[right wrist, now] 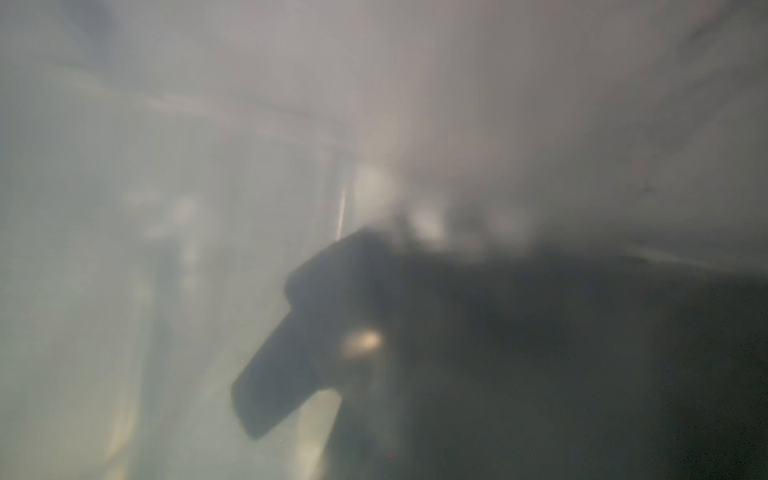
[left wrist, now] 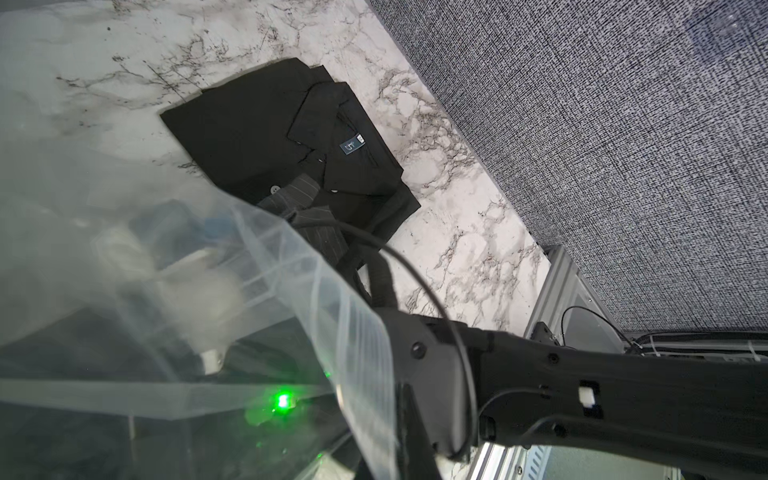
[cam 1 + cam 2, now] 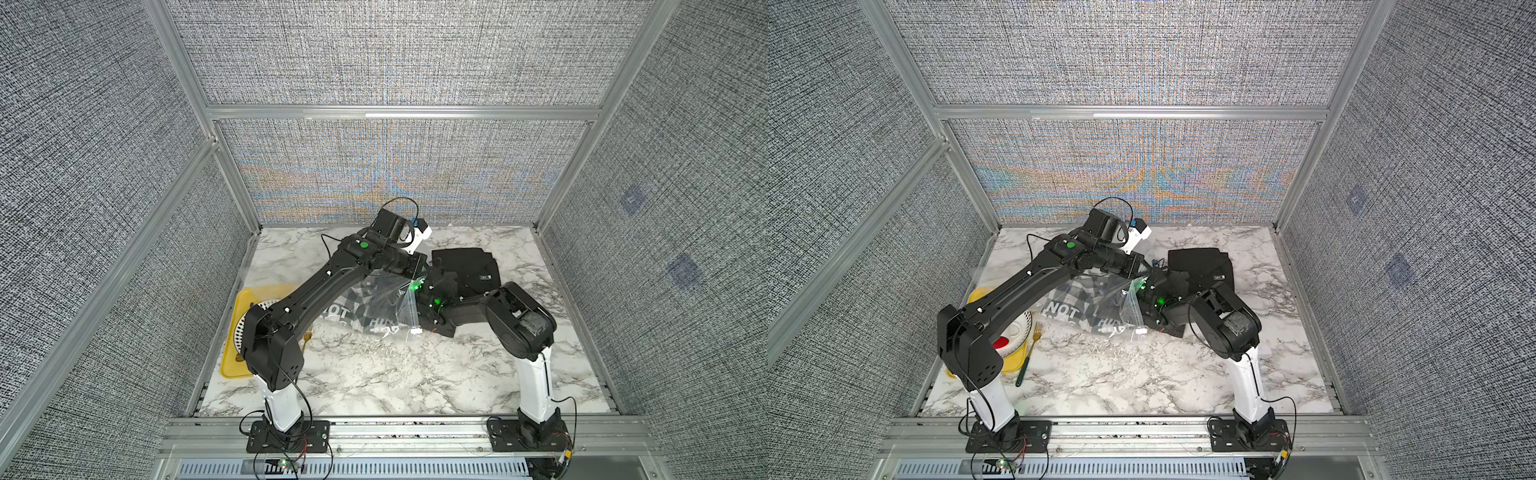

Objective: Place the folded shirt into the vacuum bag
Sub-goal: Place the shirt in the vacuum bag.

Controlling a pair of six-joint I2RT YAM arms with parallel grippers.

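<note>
Alt text: A clear, crinkly vacuum bag [image 3: 376, 309] lies in the middle of the counter [image 3: 374, 374], with its mouth turned toward the robot's right side. A checked garment [image 3: 1084, 293] with white lettering already lies inside it. The left pincer [image 3: 419, 277] is closed, apparently pinching the bag's upper lip, which rises like a tent flap. The right pincer [image 3: 409, 302] sits in the mouth behind the film. It is closed too, but plastic fogs its wrist view, so what it grips cannot be told.

The folded shirt [image 3: 465, 270], black with a collar and a small label, lies flat on the counter just beside the mouth, outside the bag. A dark striped cloth [image 2: 309, 208] overlaps it on the side toward the bag.

The shirt looks light, soft and floppy, and would likely lose its fold if lifted by one corner. The thick folded edge nearest the mouth seems the best hold. The film looks thin and slippery, apt to sag if the lip is released.

The counter is smooth, white and marble-patterned. On the robot's left, a yellow tray [image 3: 230, 365] holds a white plate [image 3: 1022, 328], with a fork [image 3: 1029, 353] alongside. Grey woven panels in aluminium framing enclose three sides.
</note>
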